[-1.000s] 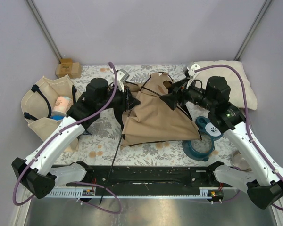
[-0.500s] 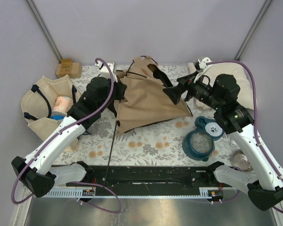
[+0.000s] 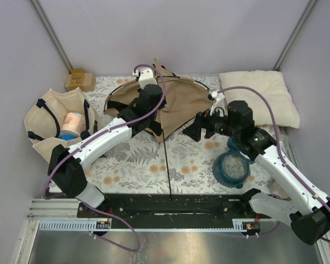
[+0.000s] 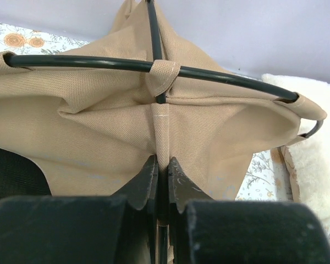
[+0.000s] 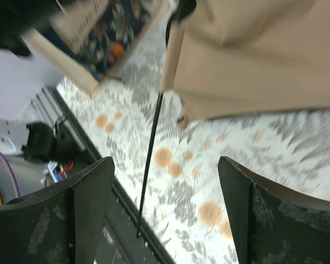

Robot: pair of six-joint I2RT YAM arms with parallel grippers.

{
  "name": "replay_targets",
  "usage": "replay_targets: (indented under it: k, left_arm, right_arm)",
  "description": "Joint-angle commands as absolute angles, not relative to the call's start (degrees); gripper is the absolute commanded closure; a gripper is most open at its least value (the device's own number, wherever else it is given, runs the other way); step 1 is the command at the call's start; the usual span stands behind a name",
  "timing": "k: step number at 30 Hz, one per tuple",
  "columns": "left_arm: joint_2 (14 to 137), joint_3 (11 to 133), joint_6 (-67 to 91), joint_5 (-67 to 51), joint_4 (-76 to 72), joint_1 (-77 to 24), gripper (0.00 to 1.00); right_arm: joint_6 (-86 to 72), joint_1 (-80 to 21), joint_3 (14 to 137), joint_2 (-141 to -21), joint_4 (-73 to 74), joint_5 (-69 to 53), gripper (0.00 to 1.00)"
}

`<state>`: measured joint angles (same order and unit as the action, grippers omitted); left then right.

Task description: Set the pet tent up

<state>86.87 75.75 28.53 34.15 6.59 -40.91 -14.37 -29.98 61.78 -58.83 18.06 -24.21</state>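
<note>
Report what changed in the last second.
The left end effector closed on the pet tent at a seam and carried it back and leftward. The right end effector, open, backed off toward the near side. The tote bag, pillow and blue bowl stayed put.

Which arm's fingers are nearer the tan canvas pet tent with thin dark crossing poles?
Left. The left fingers are shut on a seam of the tan canvas tent; the right fingers stand open just off its right edge, holding nothing.

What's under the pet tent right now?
The floral table cover shows around the pet tent; one dark pole sticks out toward the near edge. Anything beneath the canvas is hidden.
</note>
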Motion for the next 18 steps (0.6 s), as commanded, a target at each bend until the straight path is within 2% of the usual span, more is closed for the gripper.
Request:
replay_targets:
  k: [1,8,12,18]
  left_arm:
    - [88.41,82.34,30.50,39.73,0.26,-41.31,1.00]
    - [92.46,86.31,31.46,41.66,1.23,-41.40,1.00]
    - [93.86,88.06,31.03,42.71,1.49,-41.31,1.00]
    - [95.53,90.87,32.08,43.42,1.93,-41.31,1.00]
  right_arm:
    - [-15.56,-33.83,56.44,-61.52,21.79,-26.10,0.17]
    - [-15.38,-41.48,50.11,-63.37,22.76,-30.59,0.22]
    - [-15.82,-42.10,45.54,-62.49,21.89,-31.02,0.26]
    - [-17.22,-42.80,41.58,-63.19,18.02,-31.73,0.39]
